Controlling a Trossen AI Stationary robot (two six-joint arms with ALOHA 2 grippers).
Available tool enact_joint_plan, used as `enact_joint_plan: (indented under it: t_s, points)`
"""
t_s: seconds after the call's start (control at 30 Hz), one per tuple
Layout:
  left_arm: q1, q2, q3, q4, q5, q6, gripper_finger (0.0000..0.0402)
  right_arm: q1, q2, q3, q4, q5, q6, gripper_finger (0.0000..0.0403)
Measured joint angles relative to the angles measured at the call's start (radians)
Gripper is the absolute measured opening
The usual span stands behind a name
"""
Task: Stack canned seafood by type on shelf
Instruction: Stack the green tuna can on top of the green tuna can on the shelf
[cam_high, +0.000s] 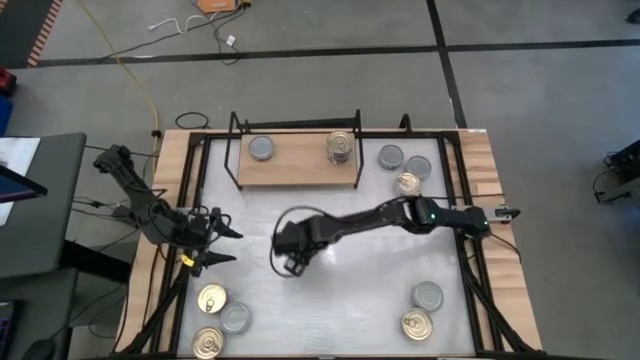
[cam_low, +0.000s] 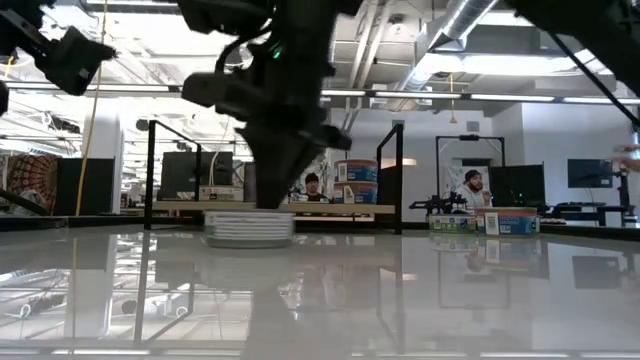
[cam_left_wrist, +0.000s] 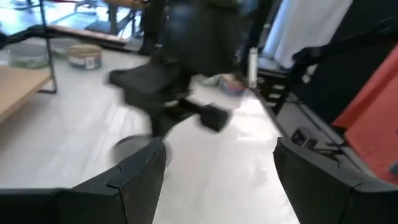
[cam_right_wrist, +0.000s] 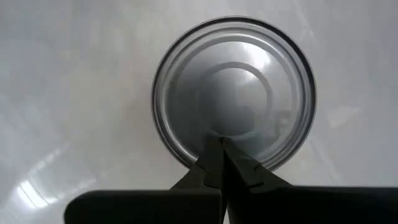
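Observation:
The shelf (cam_high: 300, 172), a wooden board in a black wire frame, stands at the table's far side. On it rest one grey-topped can (cam_high: 262, 148) and a gold-topped stack (cam_high: 340, 146). My right gripper (cam_right_wrist: 219, 140) is shut and points down over a grey-topped can (cam_right_wrist: 233, 93) at the table's middle. That can (cam_low: 250, 227) stands flat on the white tabletop. The gripper (cam_high: 292, 256) mostly hides it from above. My left gripper (cam_high: 218, 246) waits open at the table's left, with nothing between its fingers (cam_left_wrist: 140, 171). My right gripper comes from above, its shut fingertips (cam_right_wrist: 214, 149) over the can's flat top (cam_right_wrist: 214, 127), partway between the centre and the rim. In the low view the tips reach down to the top of the can. Whether they touch it, I cannot tell.
Three cans (cam_high: 403, 168) lie right of the shelf. Two more (cam_high: 422, 310) sit near the front right corner and three (cam_high: 216, 320) near the front left. Black rails (cam_high: 468, 250) run along both sides of the tabletop. People show in the room behind.

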Motion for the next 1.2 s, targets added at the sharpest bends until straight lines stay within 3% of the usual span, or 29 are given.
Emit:
enact_joint_plan:
  t_s: [0.23, 0.37, 0.63, 0.8, 0.97, 1.2]
  points:
    - [0.019, 0.147, 0.000, 0.008, -0.003, -0.117, 0.0284, 0.112, -0.001, 0.000, -0.071, 0.002, 0.038, 0.0020]
    - [0.045, 0.230, 0.000, 0.015, -0.004, -0.194, 0.0284, 0.159, -0.022, -0.004, -0.112, 0.055, 0.085, 0.0020]
    - [0.087, 0.351, 0.000, 0.137, -0.005, -0.135, 0.0284, 0.218, -0.191, -0.074, -0.052, 0.162, 0.094, 0.0020]
    - [0.147, 0.396, 0.000, 0.198, 0.002, -0.122, 0.0284, 0.258, -0.346, -0.292, 0.070, 0.208, 0.152, 0.0020]
    - [0.225, 0.443, 0.000, 0.266, 0.095, -0.057, 0.0284, 0.324, -0.562, -0.633, 0.303, 0.234, 0.320, 0.0020]
    - [0.316, 0.467, 0.000, 0.323, 0.131, -0.022, 0.0284, 0.422, -0.863, -1.068, 0.649, 0.419, 0.519, 0.0020]
